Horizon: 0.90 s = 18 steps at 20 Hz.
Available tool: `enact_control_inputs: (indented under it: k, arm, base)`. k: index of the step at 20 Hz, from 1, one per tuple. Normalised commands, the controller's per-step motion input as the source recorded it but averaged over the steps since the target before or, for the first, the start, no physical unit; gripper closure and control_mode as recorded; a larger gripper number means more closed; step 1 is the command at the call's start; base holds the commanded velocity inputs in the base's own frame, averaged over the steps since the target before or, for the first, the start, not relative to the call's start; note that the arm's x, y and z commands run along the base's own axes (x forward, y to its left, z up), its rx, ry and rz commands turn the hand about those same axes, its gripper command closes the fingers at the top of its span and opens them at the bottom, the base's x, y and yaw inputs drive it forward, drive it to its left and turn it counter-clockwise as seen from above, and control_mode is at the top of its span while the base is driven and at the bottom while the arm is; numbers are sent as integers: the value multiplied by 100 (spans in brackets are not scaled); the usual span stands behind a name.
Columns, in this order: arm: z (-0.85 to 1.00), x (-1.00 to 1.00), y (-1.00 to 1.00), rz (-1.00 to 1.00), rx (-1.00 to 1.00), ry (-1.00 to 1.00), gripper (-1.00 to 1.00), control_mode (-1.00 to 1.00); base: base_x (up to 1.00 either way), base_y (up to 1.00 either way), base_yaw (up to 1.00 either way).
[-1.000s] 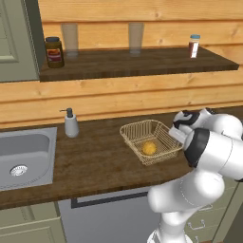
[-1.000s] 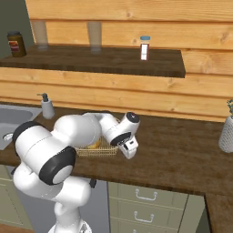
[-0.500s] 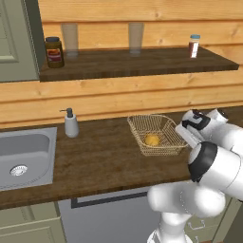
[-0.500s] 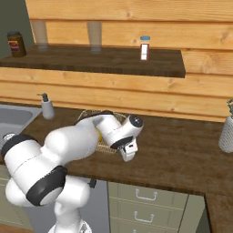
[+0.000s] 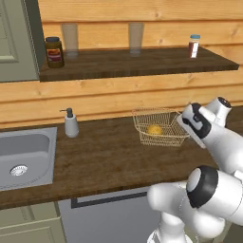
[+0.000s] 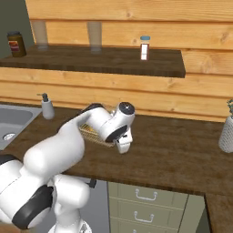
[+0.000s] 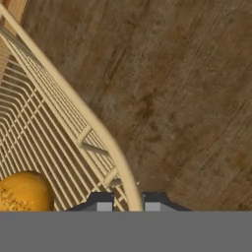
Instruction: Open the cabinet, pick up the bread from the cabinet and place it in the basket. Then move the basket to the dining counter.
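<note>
From the left base view, the wire basket (image 5: 159,127) is held tilted above the counter (image 5: 104,161) with the bread (image 5: 154,129) inside. The right base view shows the arm bent over it. In the hand view the tool (image 7: 127,202) pinches the basket's rim; a thin grip could slip while lifted, tipping the bread out.

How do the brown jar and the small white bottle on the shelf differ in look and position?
The brown jar is dark, squat and wide with a red label and dark lid; the small white bottle is slim and pale with a light blue cap and a reddish band. The jar stands at the shelf's left end beside the cabinet door; the bottle stands near the right end. Both stand upright on the same wooden shelf.
</note>
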Motion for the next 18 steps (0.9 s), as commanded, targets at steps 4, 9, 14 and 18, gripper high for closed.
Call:
enact_control_inputs:
  k: [4, 9, 14, 18]
  arm:
    - [50, -35, 26, 0, -8, 0, 100, -100]
    - [50, -43, 37, 0, 0, -4, 100, -100]
    - [48, -42, 32, 0, 0, -14, 100, -100]
    - [55, -43, 16, 0, 0, -3, 100, -100]
  base:
    - [0, 0, 0]
    - [0, 0, 0]
    - [0, 0, 0]
    - [0, 0, 0]
